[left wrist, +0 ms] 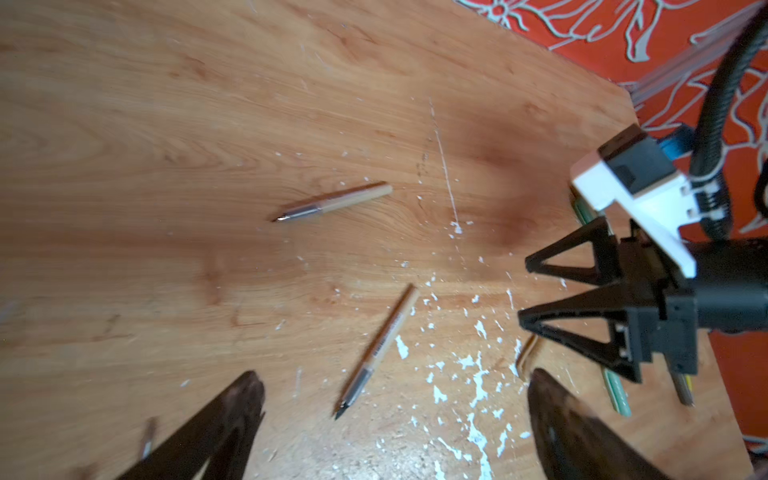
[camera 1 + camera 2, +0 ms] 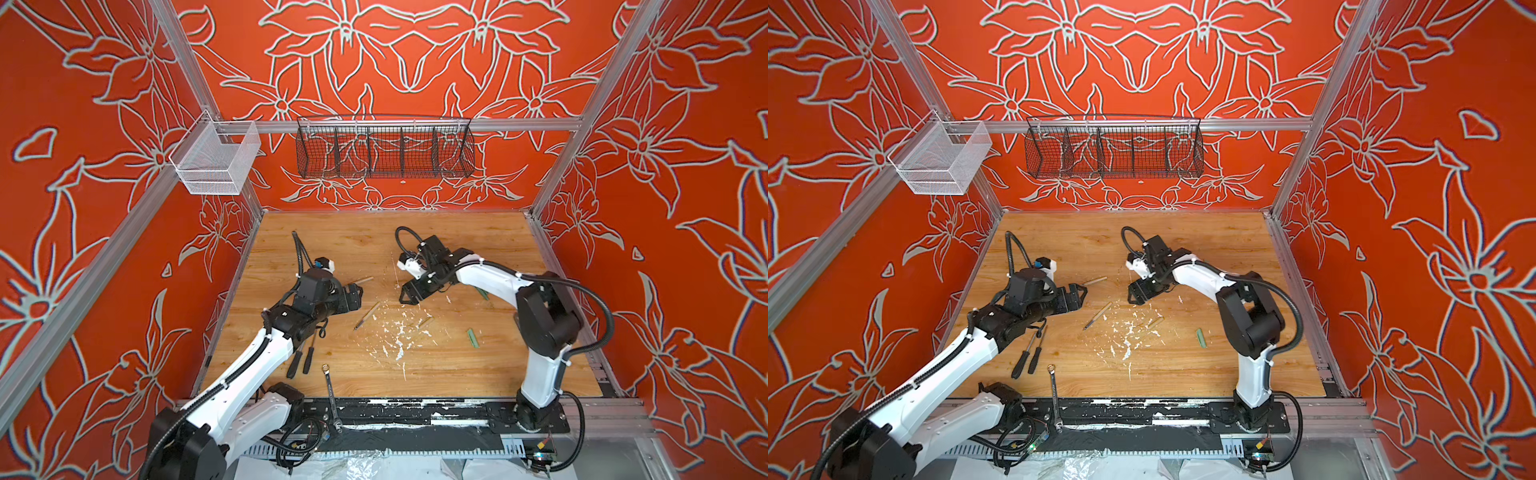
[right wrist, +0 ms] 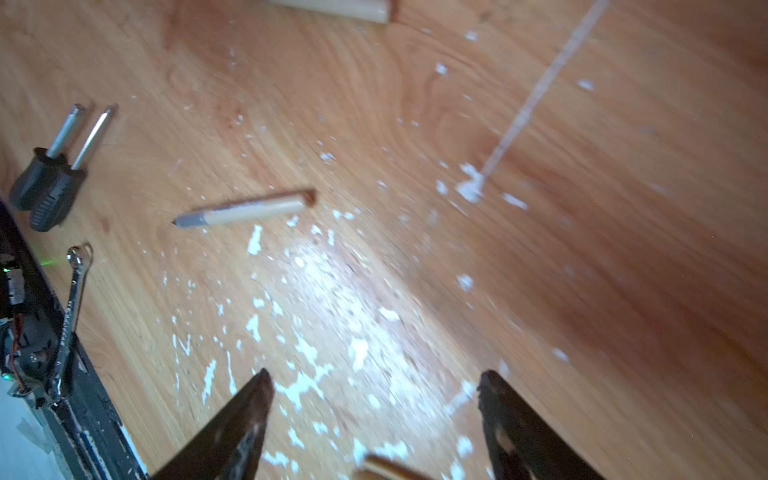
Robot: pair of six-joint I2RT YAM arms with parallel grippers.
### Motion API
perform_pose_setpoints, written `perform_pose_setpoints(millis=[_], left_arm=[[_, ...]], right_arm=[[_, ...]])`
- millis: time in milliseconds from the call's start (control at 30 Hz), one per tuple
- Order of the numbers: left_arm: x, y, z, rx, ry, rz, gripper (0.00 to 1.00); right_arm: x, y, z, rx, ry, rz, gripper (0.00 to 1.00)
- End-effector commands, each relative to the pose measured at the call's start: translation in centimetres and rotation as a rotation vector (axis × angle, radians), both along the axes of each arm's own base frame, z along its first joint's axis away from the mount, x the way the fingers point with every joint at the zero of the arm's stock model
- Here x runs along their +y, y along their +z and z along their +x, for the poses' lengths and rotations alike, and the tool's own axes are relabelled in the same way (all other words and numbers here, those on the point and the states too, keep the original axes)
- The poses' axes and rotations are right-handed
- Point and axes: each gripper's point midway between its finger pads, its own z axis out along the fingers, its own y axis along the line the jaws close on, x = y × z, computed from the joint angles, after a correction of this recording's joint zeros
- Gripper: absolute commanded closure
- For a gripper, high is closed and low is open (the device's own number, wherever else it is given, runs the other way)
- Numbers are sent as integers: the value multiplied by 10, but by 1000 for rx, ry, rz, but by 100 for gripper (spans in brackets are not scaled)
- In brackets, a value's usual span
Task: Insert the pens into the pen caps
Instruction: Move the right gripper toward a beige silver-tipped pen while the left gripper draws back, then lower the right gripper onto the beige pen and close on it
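Left pincer [image 1: 395, 375] and right pincer [image 1: 524, 293] both wide open, empty. Pen [image 2: 368, 314] lies centre frame, tan cap [image 2: 424, 322] to its right (among paint flecks [image 2: 400, 332]). Risk: round barrel may roll off closing jaws.

The left arm [image 2: 251, 365] and right arm [image 2: 490, 278] are showing glossy white shells between black joints, black ribbed cables are running along them, and the right gripper [image 1: 523, 293] is showing black triangular open-frame jaws.

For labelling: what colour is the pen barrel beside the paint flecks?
Beige pen barrel; clearest in left wrist view.
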Motion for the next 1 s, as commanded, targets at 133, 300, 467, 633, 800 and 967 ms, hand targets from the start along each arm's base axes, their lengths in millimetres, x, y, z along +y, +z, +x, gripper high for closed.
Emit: perform_pose_setpoints(millis=[133,300,467,633,800,967], left_arm=[[39,1,-24,-1,146,35,3],[50,9,-35,-14,171,36,3],[57,16,-39,-40,197,33,3],[58,20,-38,-44,196,37,3],[59,23,-40,-55,196,36,3],[59,20,-39,-54,196,29,3]], right_arm=[[78,-5,-10,31,167,145,19],[87,-6,-16,-1,273,131,20],[97,-3,-16,-1,328,155,19],[106,-16,-19,51,383,117,19],[103,-34,-33,64,456,15,20],[94,-48,-46,73,497,-60,21]])
